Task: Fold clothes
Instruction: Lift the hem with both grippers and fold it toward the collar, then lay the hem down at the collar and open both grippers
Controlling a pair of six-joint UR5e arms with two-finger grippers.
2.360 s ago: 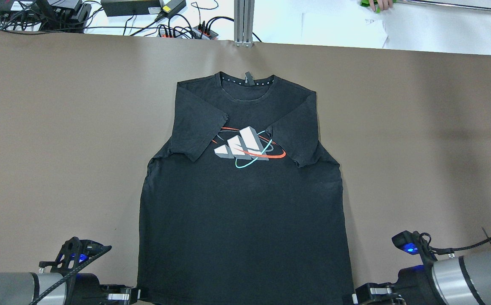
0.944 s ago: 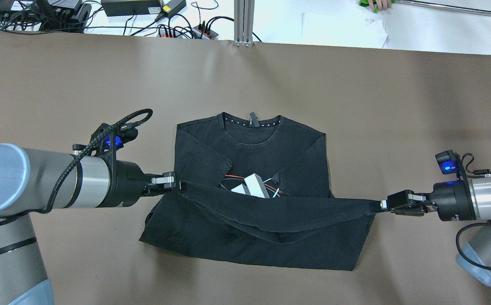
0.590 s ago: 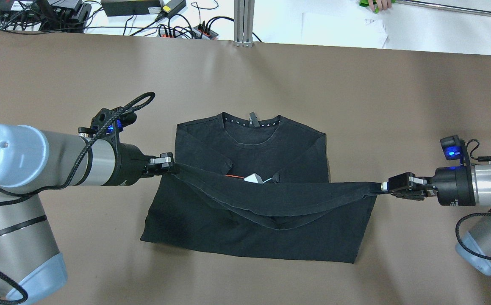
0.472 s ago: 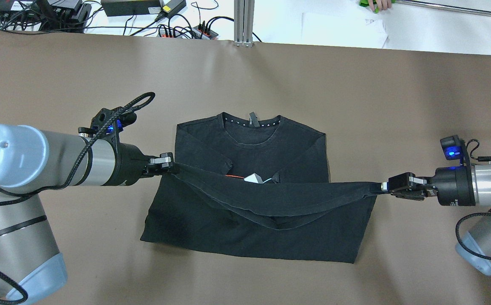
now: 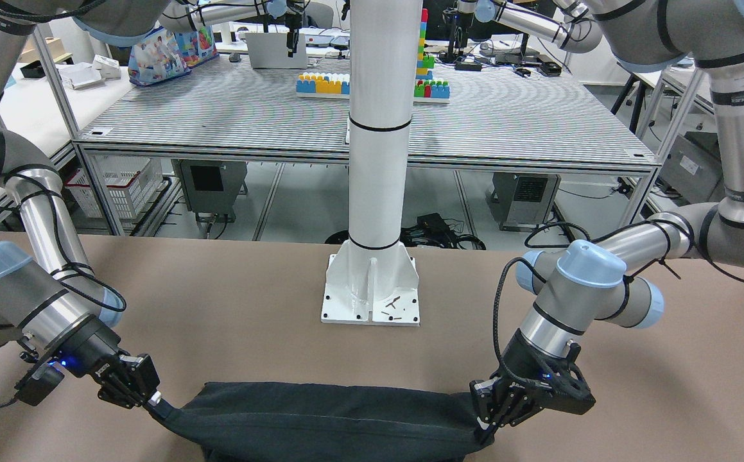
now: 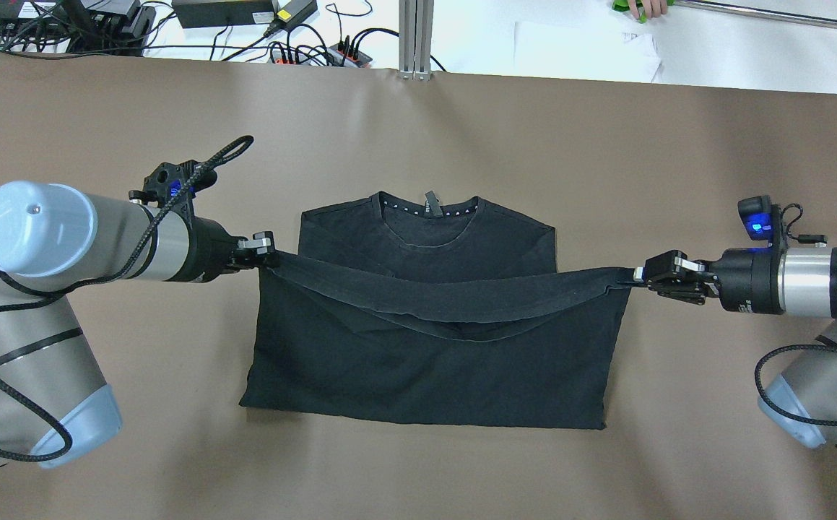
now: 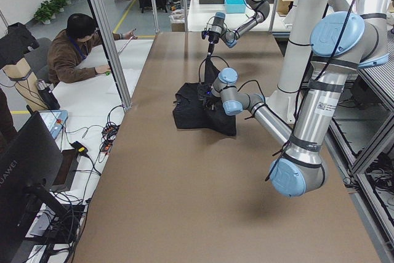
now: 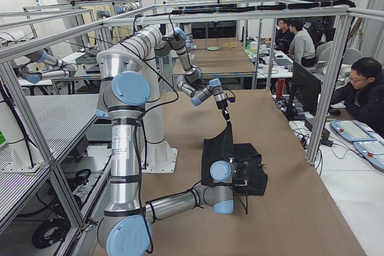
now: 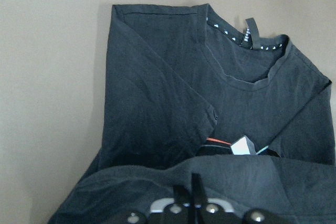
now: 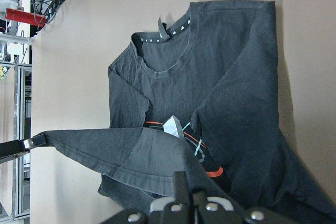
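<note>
Shirt (image 6: 425,368) on table (image 6: 100,108) centre, sleeves (image 9: 157,108) tucked in. Left gripper (image 6: 263,253) and right gripper (image 6: 645,278) each clamped on corner of hem (image 6: 454,303), stretched taut above chest, short of collar (image 6: 429,217). Bottom-up fold roughly half done; laying down, release remain.

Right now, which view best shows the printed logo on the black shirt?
The right wrist-mounted view: beneath the raised fold of the shirt, the logo shows a white shape with red and teal curves. The left wrist-mounted view shows a smaller sliver. Overhead, the fold hides it; the remaining views show none.
</note>
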